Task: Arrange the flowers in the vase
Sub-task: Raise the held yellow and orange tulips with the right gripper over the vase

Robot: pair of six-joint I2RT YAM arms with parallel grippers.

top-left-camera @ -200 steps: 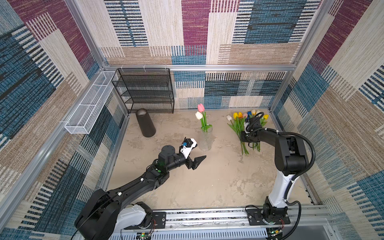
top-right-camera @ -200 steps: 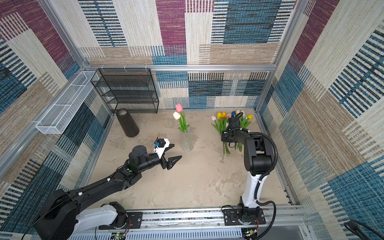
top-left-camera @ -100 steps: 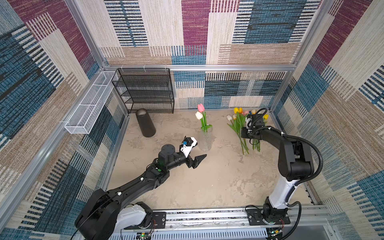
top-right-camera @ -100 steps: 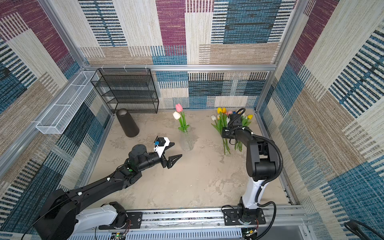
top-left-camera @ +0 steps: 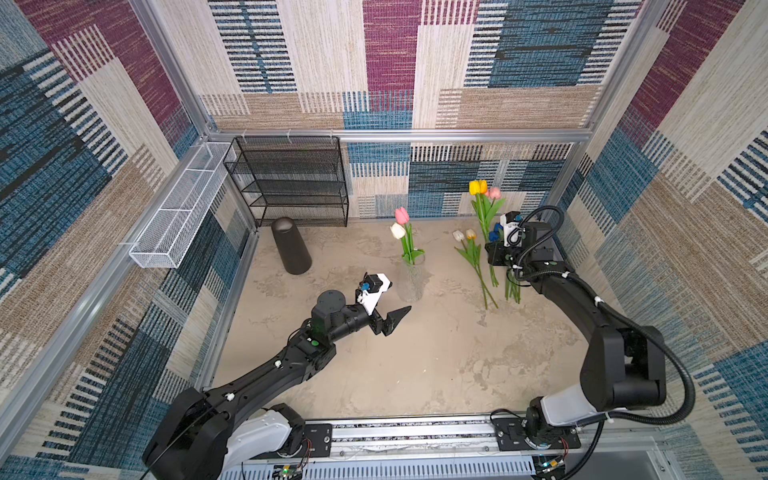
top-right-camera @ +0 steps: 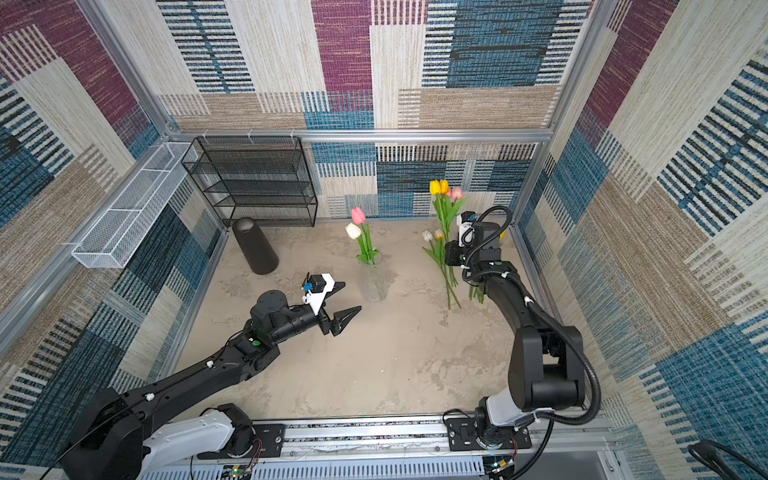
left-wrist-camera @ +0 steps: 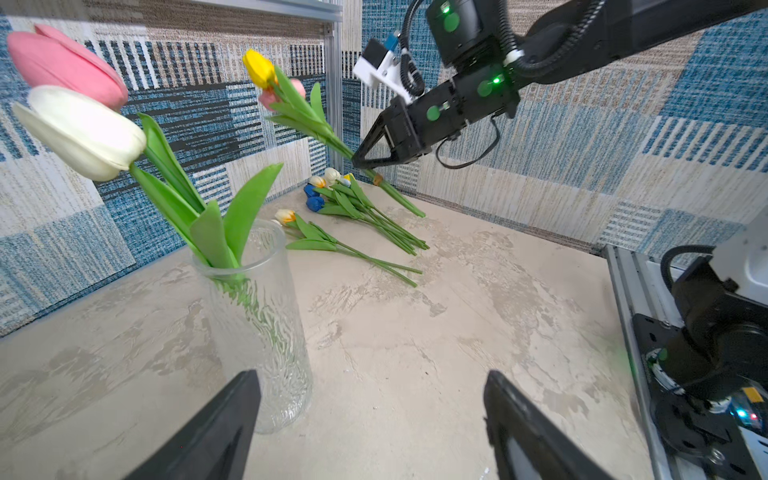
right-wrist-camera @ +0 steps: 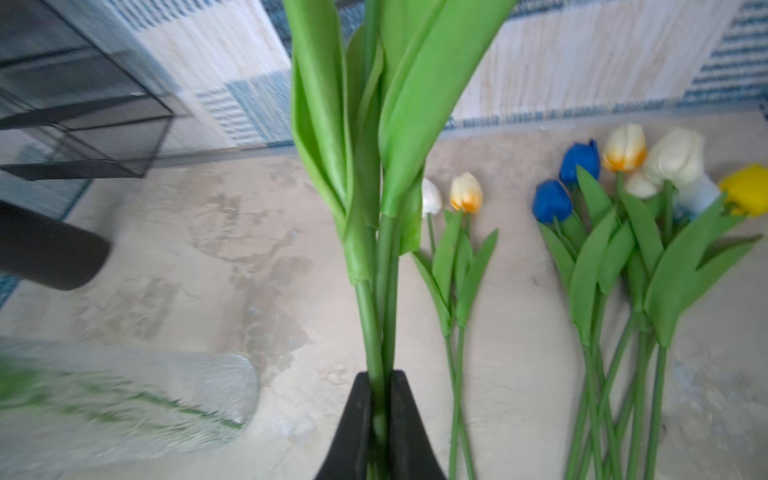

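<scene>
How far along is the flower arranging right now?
Done: a pink tulip and a white tulip stand in the clear glass vase. In hand: the right gripper is shut on a yellow-and-pink tulip bunch, heads well above the table. Left: a white and orange-tipped pair and a blue, white and yellow pile lie on the table. The left gripper is open and empty.

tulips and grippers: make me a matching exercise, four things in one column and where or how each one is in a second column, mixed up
Things
1. pink and white tulips
2. yellow and pink tulips
3. blue tulips
4. left gripper

Place or state
A. lying on the table
B. open and empty, beside the vase
C. standing in the vase
D. clamped by the right gripper

Pairs: 1-C, 2-D, 3-A, 4-B
</scene>
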